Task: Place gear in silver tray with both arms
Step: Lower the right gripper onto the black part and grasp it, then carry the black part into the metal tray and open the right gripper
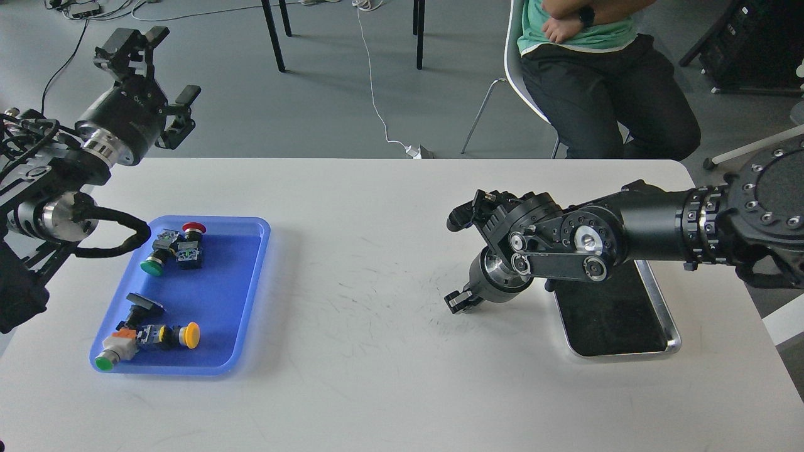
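The gear is several push-button switch parts with red [194,228], green [149,267] and yellow [189,336] caps, lying in a blue plastic tray [226,295] at the table's left. The silver tray [667,314] lies at the right, its dark bottom bare and its far end hidden under my right arm. My left gripper [173,63] hangs open and holds nothing, high beyond the table's far left corner and above the blue tray. My right gripper [458,302] points down just over the tabletop, left of the silver tray. It is small and dark, so its fingers cannot be told apart.
A seated person [603,69] on a white chair is behind the table's far right edge. Chair legs [273,31] and a white cable [377,94] are on the floor beyond. Bare white tabletop [364,282] lies between the two trays.
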`<state>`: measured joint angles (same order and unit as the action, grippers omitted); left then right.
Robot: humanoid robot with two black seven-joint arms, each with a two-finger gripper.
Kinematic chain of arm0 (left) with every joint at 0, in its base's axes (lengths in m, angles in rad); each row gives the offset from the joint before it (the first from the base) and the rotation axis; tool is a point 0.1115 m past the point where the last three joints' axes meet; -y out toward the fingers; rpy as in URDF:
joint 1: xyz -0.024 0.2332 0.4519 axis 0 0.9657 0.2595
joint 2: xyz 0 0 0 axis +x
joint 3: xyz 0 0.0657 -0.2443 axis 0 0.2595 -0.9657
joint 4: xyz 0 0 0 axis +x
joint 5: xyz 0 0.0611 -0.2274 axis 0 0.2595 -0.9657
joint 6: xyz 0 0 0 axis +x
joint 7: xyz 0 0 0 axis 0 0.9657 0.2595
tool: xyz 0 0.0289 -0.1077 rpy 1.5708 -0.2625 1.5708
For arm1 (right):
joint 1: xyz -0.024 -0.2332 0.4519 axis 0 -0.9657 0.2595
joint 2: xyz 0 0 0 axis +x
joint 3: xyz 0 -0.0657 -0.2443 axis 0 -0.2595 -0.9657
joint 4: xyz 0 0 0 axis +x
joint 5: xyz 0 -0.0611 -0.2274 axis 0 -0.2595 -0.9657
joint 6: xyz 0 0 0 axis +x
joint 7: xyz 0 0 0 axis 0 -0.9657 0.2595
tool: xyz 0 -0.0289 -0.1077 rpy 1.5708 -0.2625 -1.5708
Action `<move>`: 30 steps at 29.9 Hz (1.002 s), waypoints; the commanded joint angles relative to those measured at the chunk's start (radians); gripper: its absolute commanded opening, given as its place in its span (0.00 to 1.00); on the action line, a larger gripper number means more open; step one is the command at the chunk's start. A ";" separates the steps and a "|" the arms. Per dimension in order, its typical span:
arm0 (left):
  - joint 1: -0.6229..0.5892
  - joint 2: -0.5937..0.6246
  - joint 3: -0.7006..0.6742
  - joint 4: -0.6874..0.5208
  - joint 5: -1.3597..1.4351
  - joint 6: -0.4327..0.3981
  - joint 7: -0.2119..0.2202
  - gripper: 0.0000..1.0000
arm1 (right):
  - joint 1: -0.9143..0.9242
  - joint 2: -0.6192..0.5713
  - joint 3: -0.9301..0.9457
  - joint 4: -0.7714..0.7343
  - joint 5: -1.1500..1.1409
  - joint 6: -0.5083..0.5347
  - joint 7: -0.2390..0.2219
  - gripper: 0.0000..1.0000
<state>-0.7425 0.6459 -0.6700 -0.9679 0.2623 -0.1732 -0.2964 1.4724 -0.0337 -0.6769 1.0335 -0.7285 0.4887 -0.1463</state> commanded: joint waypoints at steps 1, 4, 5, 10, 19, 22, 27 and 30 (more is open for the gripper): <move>0.000 0.000 -0.005 0.000 0.000 0.000 0.000 0.98 | 0.005 -0.003 0.004 -0.001 0.001 0.000 0.002 0.02; 0.000 0.000 -0.005 0.002 0.000 0.000 0.000 0.98 | 0.028 -0.026 0.022 0.010 0.014 0.000 0.002 0.02; 0.000 0.000 -0.005 0.002 0.002 0.000 0.000 0.98 | 0.049 -0.053 0.037 0.019 0.015 0.000 0.002 0.02; 0.000 0.000 -0.005 0.002 0.000 0.007 0.000 0.98 | 0.126 -0.262 0.141 0.108 0.015 0.000 0.005 0.02; 0.000 -0.008 -0.005 0.002 0.002 0.020 0.000 0.98 | 0.166 -0.728 0.169 0.275 -0.026 0.000 0.016 0.02; 0.000 -0.012 -0.003 0.002 0.005 0.021 0.000 0.98 | 0.126 -0.816 0.169 0.272 -0.100 0.000 0.030 0.02; -0.005 -0.022 -0.002 0.002 0.006 0.029 0.002 0.98 | -0.007 -0.836 0.221 0.252 -0.173 0.000 0.033 0.02; -0.008 -0.026 -0.002 0.002 0.006 0.035 0.002 0.98 | -0.116 -0.822 0.293 0.226 -0.204 0.000 0.033 0.02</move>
<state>-0.7473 0.6234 -0.6722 -0.9664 0.2681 -0.1423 -0.2947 1.4463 -0.8648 -0.4438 1.2796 -0.9022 0.4886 -0.1134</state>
